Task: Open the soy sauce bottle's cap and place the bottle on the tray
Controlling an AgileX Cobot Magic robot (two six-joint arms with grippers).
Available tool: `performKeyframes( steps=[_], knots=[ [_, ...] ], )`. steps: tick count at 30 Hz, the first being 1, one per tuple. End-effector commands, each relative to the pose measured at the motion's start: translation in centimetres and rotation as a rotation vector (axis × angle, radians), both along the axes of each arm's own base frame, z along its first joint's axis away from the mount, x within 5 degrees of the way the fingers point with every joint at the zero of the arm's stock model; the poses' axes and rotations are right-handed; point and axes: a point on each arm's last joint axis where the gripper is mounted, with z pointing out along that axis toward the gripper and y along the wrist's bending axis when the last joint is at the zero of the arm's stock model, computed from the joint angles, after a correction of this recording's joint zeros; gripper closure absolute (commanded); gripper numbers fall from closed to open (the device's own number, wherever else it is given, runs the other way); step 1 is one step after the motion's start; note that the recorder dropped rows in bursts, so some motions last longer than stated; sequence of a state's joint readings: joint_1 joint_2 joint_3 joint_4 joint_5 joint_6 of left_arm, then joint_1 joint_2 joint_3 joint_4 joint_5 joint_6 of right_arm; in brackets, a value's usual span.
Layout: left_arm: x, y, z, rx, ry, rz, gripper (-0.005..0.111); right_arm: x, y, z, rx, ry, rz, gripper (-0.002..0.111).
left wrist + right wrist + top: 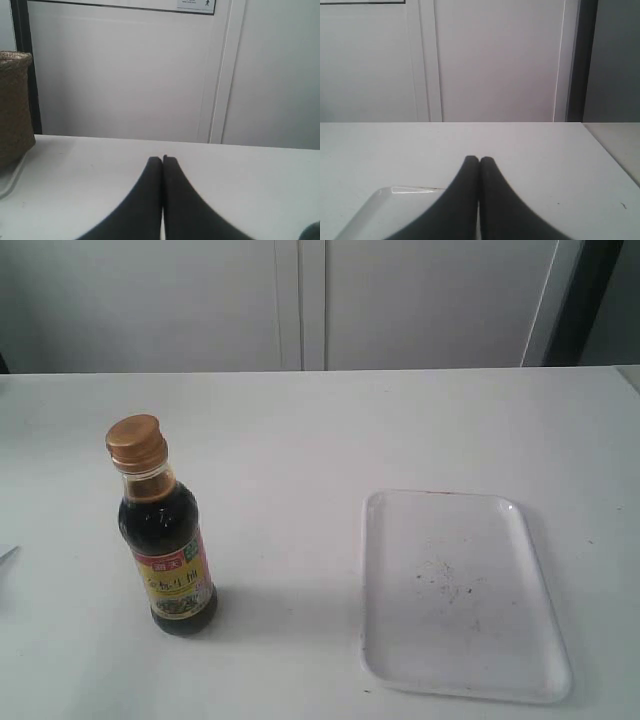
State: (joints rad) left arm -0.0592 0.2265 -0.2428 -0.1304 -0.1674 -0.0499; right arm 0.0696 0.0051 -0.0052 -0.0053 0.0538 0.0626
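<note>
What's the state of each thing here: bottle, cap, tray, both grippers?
soy sauce bottle: upright on the table, left of the tray, not held.
cap: closed on the bottle's neck.
tray: flat on the table, nothing on it but small dark specks.
left gripper: shut, holding nothing.
right gripper: shut, holding nothing, the tray ahead of it and well lower.
</note>
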Motion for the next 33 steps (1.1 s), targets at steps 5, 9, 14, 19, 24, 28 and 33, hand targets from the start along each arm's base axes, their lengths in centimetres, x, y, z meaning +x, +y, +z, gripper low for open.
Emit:
performKeyframes(
  steps=[5,9,14,19,24,28,33],
  knots=[
    [3.3,-1.1,2.7,0.028,-0.117,-0.1,0.107,0.0,0.0,-0.1,0.001,-0.01,0.0,0.108],
    [4.8,-2.3,3.2,0.065,-0.142,-0.211,0.107,0.0,0.0,-0.1,0.001,-0.01,0.0,0.108],
    [6.3,-3.8,3.6,0.071,-0.157,-0.375,0.107,0.0,0.0,-0.1,0.001,-0.01,0.0,0.108],
    [7.5,-5.3,3.7,0.072,-0.146,-0.561,0.107,0.0,0.0,-0.1,0.001,-0.01,0.0,0.108],
    [8.0,-6.7,3.9,0.046,-0.179,-0.752,0.107,0.0,0.0,-0.1,0.001,-0.01,0.0,0.108],
    [8.7,-7.2,3.3,0.028,-0.13,-0.822,0.107,0.0,0.0,-0.1,0.001,-0.01,0.0,0.108],
    [9.8,-7.7,2.5,0.074,-0.063,-0.897,0.107,0.0,0.0,-0.1,0.001,-0.01,0.0,0.108]
  ],
)
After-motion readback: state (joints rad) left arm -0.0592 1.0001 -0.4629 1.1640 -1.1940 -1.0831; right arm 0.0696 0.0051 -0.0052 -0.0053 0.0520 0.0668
